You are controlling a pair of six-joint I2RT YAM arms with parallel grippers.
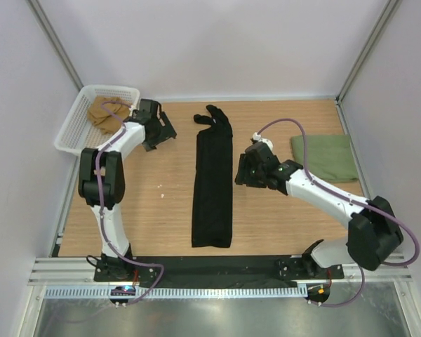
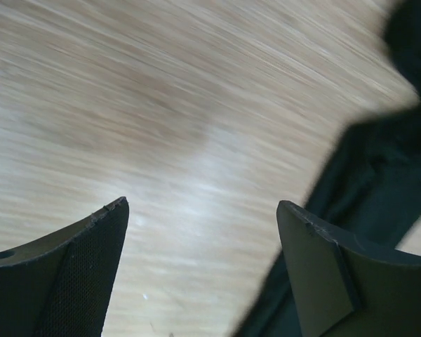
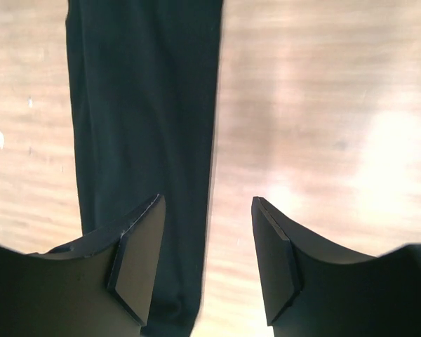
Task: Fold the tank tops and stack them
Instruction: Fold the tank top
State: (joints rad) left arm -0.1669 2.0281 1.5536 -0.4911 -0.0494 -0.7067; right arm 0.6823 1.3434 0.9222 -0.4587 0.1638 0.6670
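The black tank top [image 1: 212,182] lies in the middle of the table as a long narrow strip, its straps bunched at the far end. An olive green tank top [image 1: 324,156] lies folded at the right side of the table. My left gripper [image 1: 165,133] hovers left of the black top's far end; in the left wrist view it [image 2: 202,203] is open over bare wood, with black cloth [image 2: 379,175] to its right. My right gripper [image 1: 240,172] hangs by the strip's right edge. Its wrist view shows it [image 3: 207,199] open, with that edge [image 3: 196,140] running under the gap.
A white mesh basket [image 1: 74,130] stands tilted at the far left corner with a tan cloth [image 1: 104,112] in it, just behind my left arm. Frame posts and white walls close in the table on three sides. A metal rail runs along the near edge.
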